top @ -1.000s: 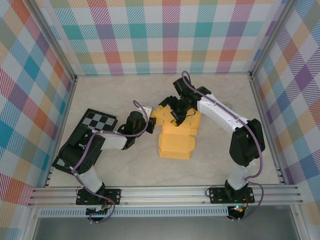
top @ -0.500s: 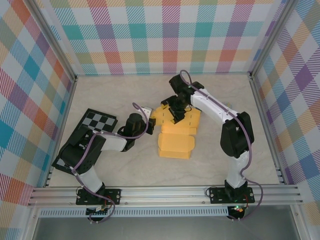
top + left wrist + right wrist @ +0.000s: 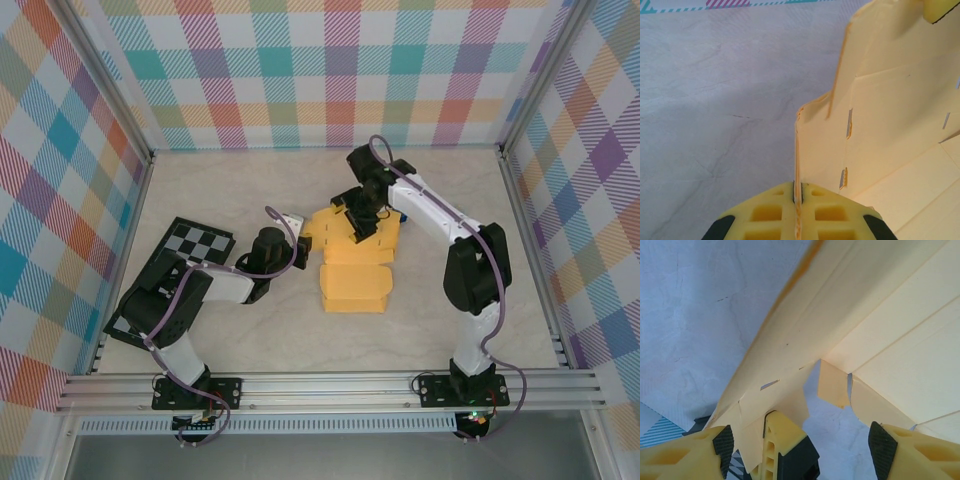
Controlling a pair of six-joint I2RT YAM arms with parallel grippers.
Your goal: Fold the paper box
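Our left fingers (image 3: 770,217) are pressed together on a thin upright edge of the box (image 3: 355,285), at its left side. The card rises straight out of the seam between the two pads. Our right fingers (image 3: 685,452) stand wide apart over the far end of the box and grip nothing. A small flap of card hangs down between them, close to one pad, and we cannot tell whether it touches.

We see the box near the middle of the bench (image 3: 250,190), between our two arms. It is yellow-orange card, only partly folded. The near panel lies flat, pointing toward our bases, with plain sides. The far part is lifted off the bench under the right fingers. From the left wrist we make out short slits cut beside a crease, and a side wall that bends upward. From the right wrist, long creases run across the raised sheet.

The bench is pale and marbled with fine dark veins. A checkered board (image 3: 195,243) lies at the left, well apart from the box, partly under our left arm. Plaid walls (image 3: 330,70) in teal, pink, orange and yellow close in three sides, and an aluminium rail (image 3: 330,385) runs along the near edge.
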